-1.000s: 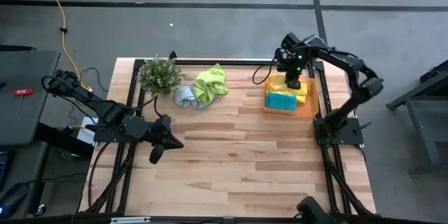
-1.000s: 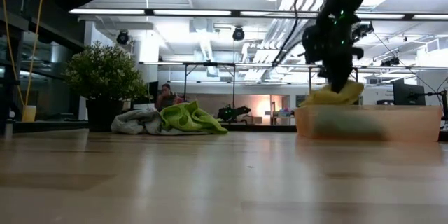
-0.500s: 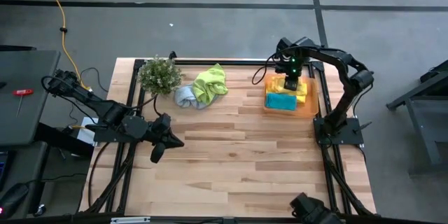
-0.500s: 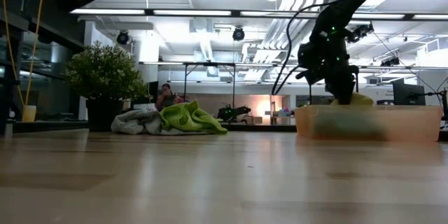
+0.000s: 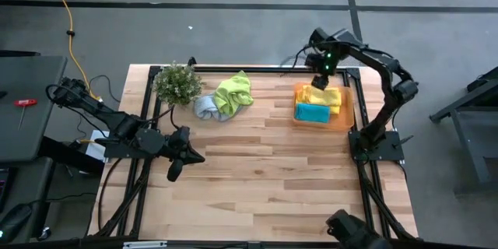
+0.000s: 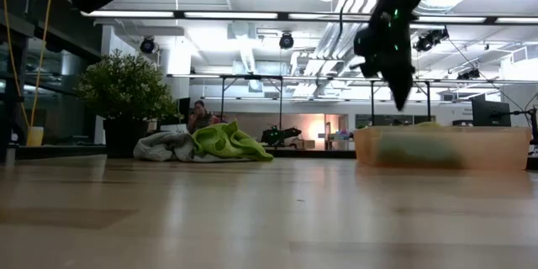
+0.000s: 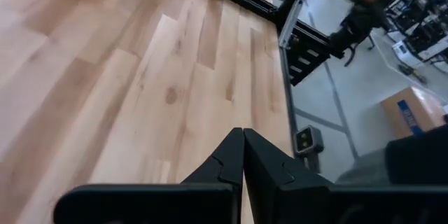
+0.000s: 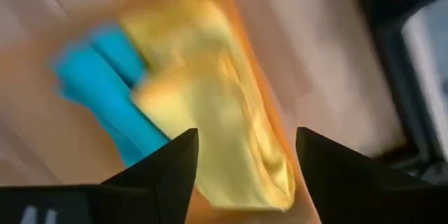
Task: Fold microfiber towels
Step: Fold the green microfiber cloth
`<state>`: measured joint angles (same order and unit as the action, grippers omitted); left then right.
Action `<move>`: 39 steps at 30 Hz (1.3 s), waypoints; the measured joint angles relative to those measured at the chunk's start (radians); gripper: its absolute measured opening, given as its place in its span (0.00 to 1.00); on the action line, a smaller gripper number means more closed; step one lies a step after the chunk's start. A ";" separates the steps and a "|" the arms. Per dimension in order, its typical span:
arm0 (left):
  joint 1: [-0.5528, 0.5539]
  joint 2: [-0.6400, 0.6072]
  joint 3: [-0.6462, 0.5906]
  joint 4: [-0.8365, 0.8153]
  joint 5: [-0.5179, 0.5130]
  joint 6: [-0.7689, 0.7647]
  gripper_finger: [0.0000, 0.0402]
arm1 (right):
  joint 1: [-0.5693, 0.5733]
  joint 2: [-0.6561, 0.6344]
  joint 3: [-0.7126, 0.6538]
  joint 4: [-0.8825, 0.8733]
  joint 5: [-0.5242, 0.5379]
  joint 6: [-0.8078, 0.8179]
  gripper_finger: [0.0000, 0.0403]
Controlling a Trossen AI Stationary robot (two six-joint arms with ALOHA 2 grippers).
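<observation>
A yellow towel and a teal towel lie folded in the orange tray at the table's far right. My right gripper hangs open above the yellow towel, fingers pointing down and clear of it; in the low view it stands above the tray's rim. A lime green towel lies crumpled, partly over a pale grey-blue towel, at the far middle. My left gripper waits shut over the table's left part.
A small leafy plant stands at the far left, beside the crumpled towels. Black frame rails run along the table's edges. Bare wood fills the middle and near part of the table.
My right gripper has let go of the yellow towel and risen, shifting a little toward the table's far edge. The towel, held up above the tray's rim a second ago, has sunk down and now lies in the tray beside the teal one.
</observation>
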<state>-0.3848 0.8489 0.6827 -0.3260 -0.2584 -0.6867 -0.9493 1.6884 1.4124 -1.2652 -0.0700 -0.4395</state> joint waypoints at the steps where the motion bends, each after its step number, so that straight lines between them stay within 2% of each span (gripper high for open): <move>1: 0.007 -0.002 0.000 -0.001 -0.011 0.013 0.00 | 0.000 -0.020 0.015 0.017 -0.042 0.024 0.58; 4: 0.051 -0.003 0.000 0.000 -0.088 0.066 0.00 | 0.008 -0.099 0.012 0.149 -0.223 0.137 0.57; 7: 0.127 -0.003 0.000 0.015 -0.173 0.141 0.00 | 0.045 -0.199 -0.048 0.318 -0.370 0.275 0.56; 9: 0.207 0.008 0.000 0.039 -0.176 0.190 0.00 | 0.091 -0.267 -0.108 0.425 -0.410 0.369 0.56; 11: 0.298 0.020 0.000 0.053 -0.132 0.223 0.01 | 0.156 -0.338 -0.179 0.514 -0.408 0.443 0.56; 14: 0.441 0.063 0.012 0.059 -0.027 0.297 0.04 | 0.267 -0.434 -0.286 0.622 -0.384 0.550 0.56; 17: 0.565 0.148 0.034 0.047 0.070 0.391 0.11 | 0.378 -0.510 -0.383 0.705 -0.312 0.665 0.56; 20: 0.656 0.262 0.088 -0.009 0.098 0.479 0.19 | 0.484 -0.570 -0.452 0.765 -0.222 0.769 0.56; 24: 0.734 0.440 0.194 -0.121 0.041 0.564 0.30 | 0.609 -0.617 -0.514 0.800 -0.098 0.877 0.56; 29: 0.787 0.639 0.322 -0.249 -0.048 0.508 0.38 | 0.726 -0.624 -0.529 0.808 0.019 0.938 0.56; 32: 0.791 0.721 0.378 -0.287 -0.068 0.506 0.40 | 0.770 -0.622 -0.529 0.821 0.073 0.939 0.56; 35: 0.787 0.783 0.404 -0.290 -0.130 0.506 0.40 | 0.791 -0.622 -0.529 0.822 0.116 0.941 0.56; 39: 0.789 0.834 0.407 -0.309 -0.157 0.474 0.40 | 0.795 -0.622 -0.529 0.822 0.123 0.941 0.56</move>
<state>0.4038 1.6830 1.0893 -0.6349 -0.4159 -0.2124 -0.1539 1.0664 0.8829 -0.4431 0.0528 0.5011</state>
